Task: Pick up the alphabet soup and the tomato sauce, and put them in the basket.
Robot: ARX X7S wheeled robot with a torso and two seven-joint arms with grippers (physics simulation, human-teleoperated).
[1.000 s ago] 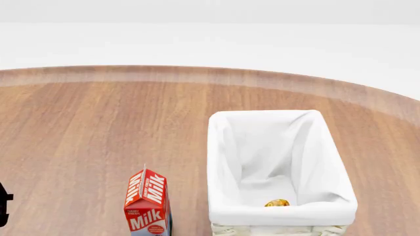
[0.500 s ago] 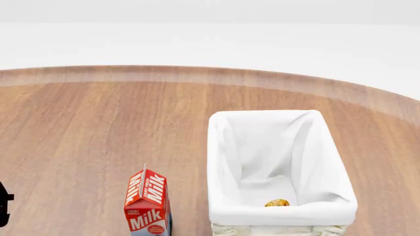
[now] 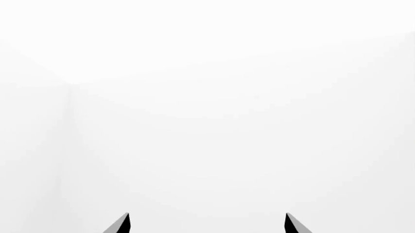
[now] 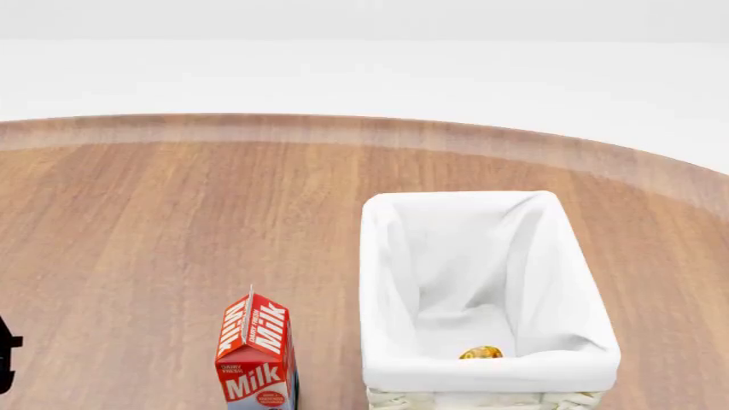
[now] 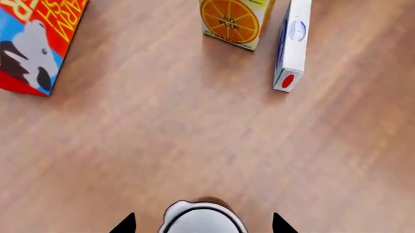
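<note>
The basket (image 4: 490,295) sat at the head view's lower right, a yellow-topped can, probably the alphabet soup (image 4: 481,353), inside; a milk carton (image 4: 256,354) stood left; the right gripper (image 5: 202,224) straddled a silver-topped can (image 5: 202,218), grip unclear; the left gripper (image 3: 206,224) gaped empty.

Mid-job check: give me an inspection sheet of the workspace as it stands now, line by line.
Surface: wooden table, no spills seen.
Job's things: basket upright at the head view's right. A yellow-orange bit inside it may be the alphabet soup. A silver-topped can, label hidden, is possibly the tomato sauce and stands on the table.
Clutter: milk carton left of the basket; orange juice carton, white and blue box and red carton with a cow in the right wrist view.
Hands: left hand open, empty, facing blank white. Right hand open, fingers either side of the can, not touching it.
Cables: nothing seen.
Surroundings: plain white.
</note>
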